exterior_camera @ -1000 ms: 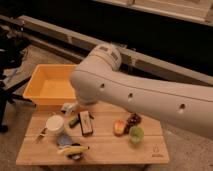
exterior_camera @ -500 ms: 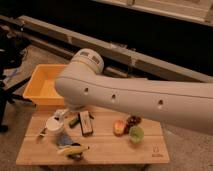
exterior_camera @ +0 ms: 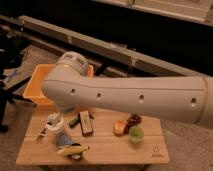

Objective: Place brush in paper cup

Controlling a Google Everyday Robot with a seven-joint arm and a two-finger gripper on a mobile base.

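The paper cup (exterior_camera: 53, 123) is small and white and stands at the left of the wooden table (exterior_camera: 105, 150). A slim pale stick, which looks like the brush (exterior_camera: 42, 132), lies on the table just left of the cup. My gripper (exterior_camera: 58, 117) hangs below the big white arm's elbow (exterior_camera: 70, 80), right over the cup's far rim. The arm hides most of it. I cannot tell whether it holds anything.
A yellow bin (exterior_camera: 36, 85) stands behind the table at the left. On the table are a black block with a pale stripe (exterior_camera: 86, 123), a banana (exterior_camera: 73, 149), a green cup (exterior_camera: 135, 134), an orange fruit (exterior_camera: 119, 127) and dark grapes (exterior_camera: 133, 120).
The arm's elbow has swung left and lower across the view, and the gripper has moved left over the paper cup. The things on the table have not moved.
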